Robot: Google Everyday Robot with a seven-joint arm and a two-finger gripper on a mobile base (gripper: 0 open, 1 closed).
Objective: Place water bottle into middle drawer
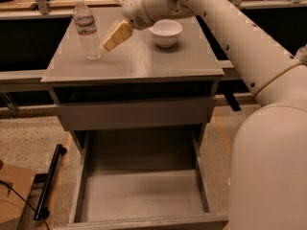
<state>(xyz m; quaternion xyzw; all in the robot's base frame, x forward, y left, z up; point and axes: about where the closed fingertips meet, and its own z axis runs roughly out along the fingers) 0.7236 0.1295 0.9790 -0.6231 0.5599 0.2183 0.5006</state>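
The water bottle (87, 29) is clear plastic with a white cap and a pale label band. It stands upright at the left of the grey cabinet top (139, 63). My gripper (111, 40) has tan fingers and hangs just right of the bottle, close to its upper half and well above the cabinet top. The middle drawer (141, 195) is pulled out below, a wide shallow grey box with a bare floor.
A white bowl (165, 32) stands on the cabinet top right of the gripper. My white arm (240, 37) crosses from the right. A plain grey drawer front (134, 114) sits above the open drawer. A black bar (50, 181) lies on the floor at the left.
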